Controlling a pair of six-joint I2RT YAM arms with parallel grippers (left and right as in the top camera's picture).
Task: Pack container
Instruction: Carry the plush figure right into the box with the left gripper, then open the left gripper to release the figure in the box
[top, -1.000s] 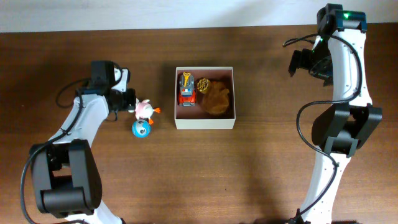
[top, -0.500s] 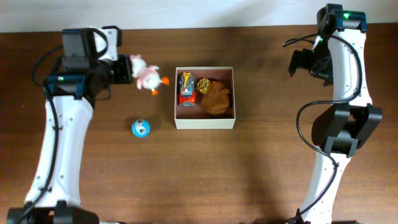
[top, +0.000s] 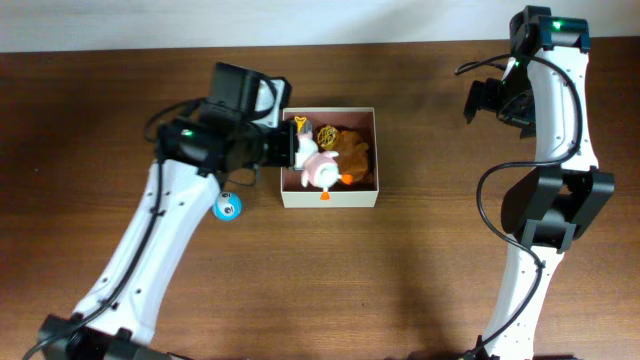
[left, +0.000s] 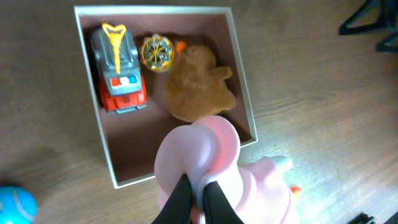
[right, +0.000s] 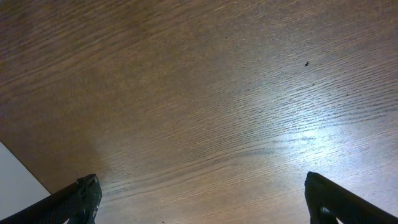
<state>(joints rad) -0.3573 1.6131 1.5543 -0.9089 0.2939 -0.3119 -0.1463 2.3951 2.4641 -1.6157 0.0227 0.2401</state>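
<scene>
From overhead, the container (top: 330, 198) is sitting in the upper middle of the frame. The left gripper (top: 297, 150) is clamping a pink toy bird (top: 320, 168) over its lower-left part. A blue ball (top: 227, 207) is lying on the table to the left.

In the left wrist view, the fingers (left: 180, 200) are pinching the bird (left: 205, 155) tight. Beyond it, a red fire truck (left: 118, 78), a gold wheel (left: 157, 53) and a brown plush (left: 199, 84) are filling the box's upper half. I'd say it should be lowering the bird onto the bare floor under the truck, clear of the near wall, before letting go.

In the right wrist view, the right gripper (right: 208, 199) is hanging spread wide over bare wood.
</scene>
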